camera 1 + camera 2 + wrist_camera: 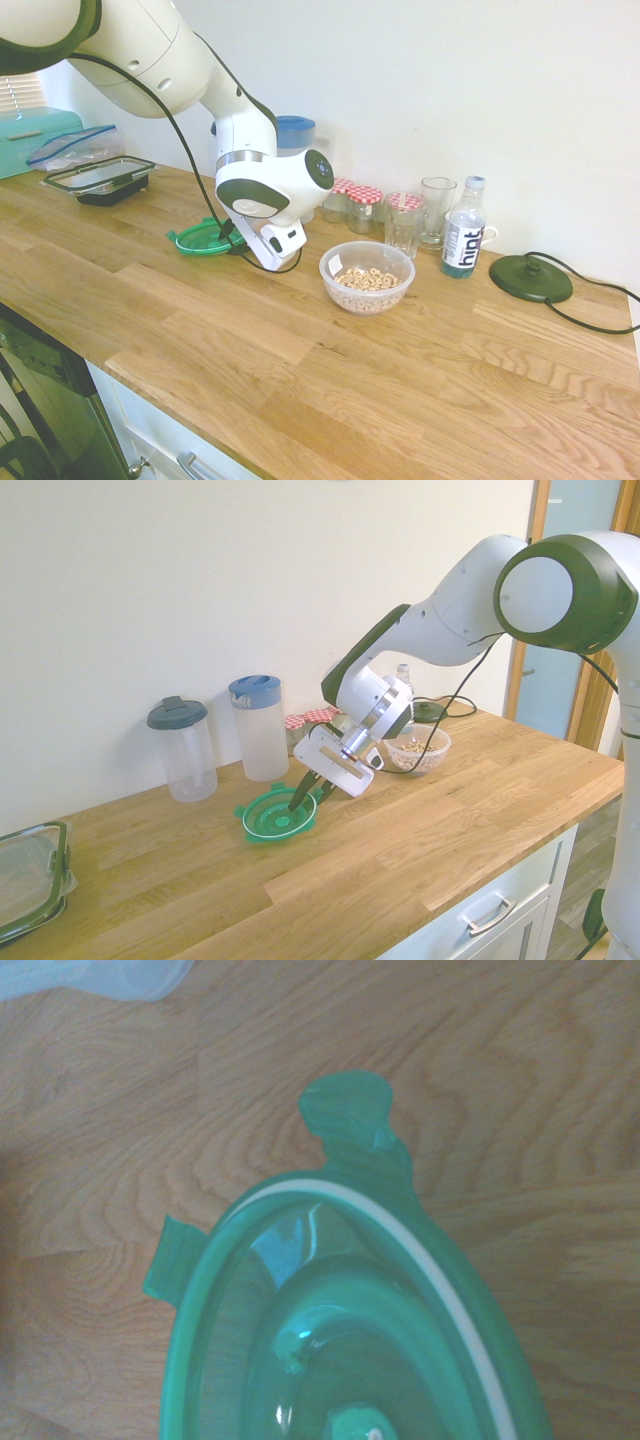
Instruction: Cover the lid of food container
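The round translucent green lid (pixel 200 240) (pixel 275 818) lies flat on the wooden counter, inner side up, and fills the wrist view (pixel 340 1340) with a clip tab showing. My gripper (pixel 232 238) (pixel 308 798) is tilted down at the lid's rim, on the side toward the bowl. It is closing on the rim but does not hold it yet. The food container (pixel 367 277) (pixel 420 750), a clear round bowl of cereal rings with a white sticker, stands uncovered a short way from the lid.
A blue-lidded pitcher (pixel 258 728) and a grey-lidded one (pixel 183 748) stand by the wall behind the lid. A rectangular black-rimmed container (pixel 100 180) sits further along. Jars (pixel 363 207), glasses (pixel 404 222), a water bottle (pixel 463 230) and a black round base (pixel 531 277) stand beyond the bowl.
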Controlling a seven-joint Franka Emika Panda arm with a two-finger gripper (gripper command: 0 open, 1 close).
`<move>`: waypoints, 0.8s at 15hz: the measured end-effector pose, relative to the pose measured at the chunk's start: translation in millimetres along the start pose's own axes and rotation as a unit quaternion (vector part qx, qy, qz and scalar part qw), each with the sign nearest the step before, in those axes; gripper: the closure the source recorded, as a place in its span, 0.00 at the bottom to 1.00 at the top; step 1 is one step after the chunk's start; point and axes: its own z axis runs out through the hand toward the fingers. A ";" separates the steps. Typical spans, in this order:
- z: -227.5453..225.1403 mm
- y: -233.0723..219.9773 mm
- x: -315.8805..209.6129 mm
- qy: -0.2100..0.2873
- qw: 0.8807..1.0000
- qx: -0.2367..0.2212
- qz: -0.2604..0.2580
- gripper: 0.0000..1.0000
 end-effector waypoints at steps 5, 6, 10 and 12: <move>-2.0 0.3 1.9 -0.016 1.000 0.004 0.005 1.00; -4.0 -3.4 1.0 -0.017 1.000 0.007 0.002 1.00; -37.4 -42.7 -28.3 -0.011 0.999 -0.004 -0.039 1.00; -62.8 -68.7 -66.2 0.025 0.996 -0.068 -0.055 1.00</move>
